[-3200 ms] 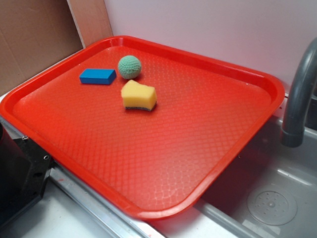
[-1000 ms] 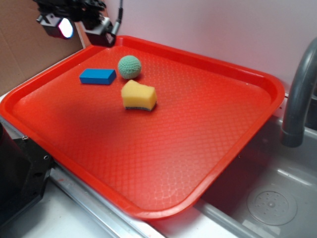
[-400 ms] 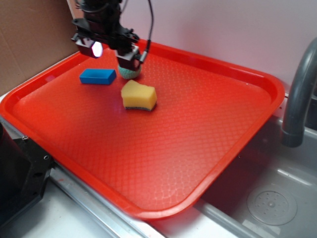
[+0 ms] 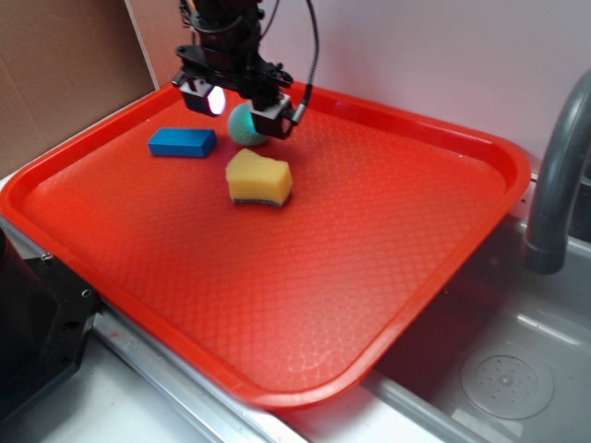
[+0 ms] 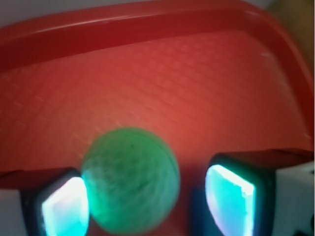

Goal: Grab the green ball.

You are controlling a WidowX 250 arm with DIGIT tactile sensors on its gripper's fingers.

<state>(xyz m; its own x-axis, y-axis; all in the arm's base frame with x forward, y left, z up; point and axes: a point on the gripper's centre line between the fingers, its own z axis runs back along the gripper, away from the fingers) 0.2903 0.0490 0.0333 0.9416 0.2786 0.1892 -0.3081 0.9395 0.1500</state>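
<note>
**Green ball between the pincer fingers, far-left part of tray**

Green ball (image 4: 243, 126) sits on the red tray (image 4: 388, 231), toward its far-left corner. From my remote station I see the pincer (image 4: 242, 103) directly over it, fingers spread apart. In the wrist view the ball (image 5: 130, 180) lies between the two lit pads (image 5: 230, 198); it touches or nearly touches the pad on the left of that view, with a clear gap to the other. That view is blurred, so I cannot confirm contact.

The blue block (image 4: 182, 142) lies just beside the ball on its left, and the yellow sponge (image 4: 259, 178) just in front. Both stand apart from the pincer fingers. The tray's raised far rim (image 5: 123, 29) runs close behind the ball. The tray's right and near areas are open surface. A grey faucet (image 4: 559, 175) stands beyond the tray's right edge, over the sink (image 4: 499, 369).
</note>
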